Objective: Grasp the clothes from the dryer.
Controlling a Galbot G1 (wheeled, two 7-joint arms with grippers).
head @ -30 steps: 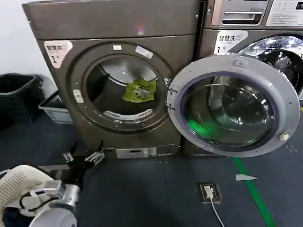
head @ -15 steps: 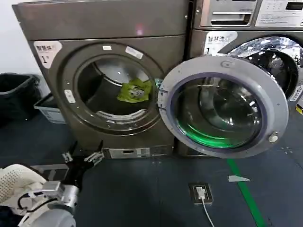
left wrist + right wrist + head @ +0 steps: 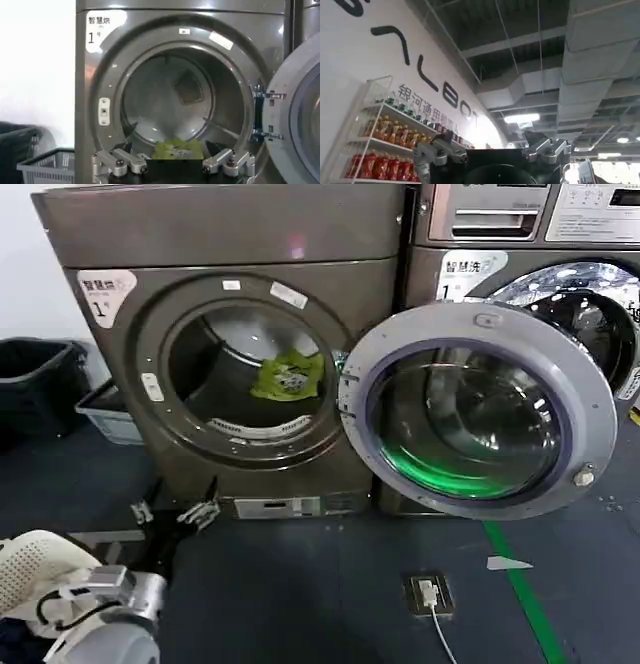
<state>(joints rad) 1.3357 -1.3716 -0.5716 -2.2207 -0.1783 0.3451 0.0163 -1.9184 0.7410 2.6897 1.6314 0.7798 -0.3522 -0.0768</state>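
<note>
- The clothes [image 3: 289, 377], a crumpled lime-green printed cloth, lay inside the brown-grey metallic dryer [image 3: 230, 244], its round door [image 3: 480, 409] open
- Left tool [image 3: 175, 512] spread wide, empty, before the dryer
- Right tool [image 3: 492, 150] spread open, empty

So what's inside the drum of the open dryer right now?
One small lime yellow-green garment lies in the dryer drum. The left gripper, open, hangs low outside the opening. The drum's near floor is hidden behind the rim.

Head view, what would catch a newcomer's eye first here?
The lime yellow-green garment lying inside the brown-grey dryer, bright against the dark drum. Next, the big grey-rimmed glass door swung wide open to the right. The left end effector hovers low before the dryer's base, jaws open.
</note>
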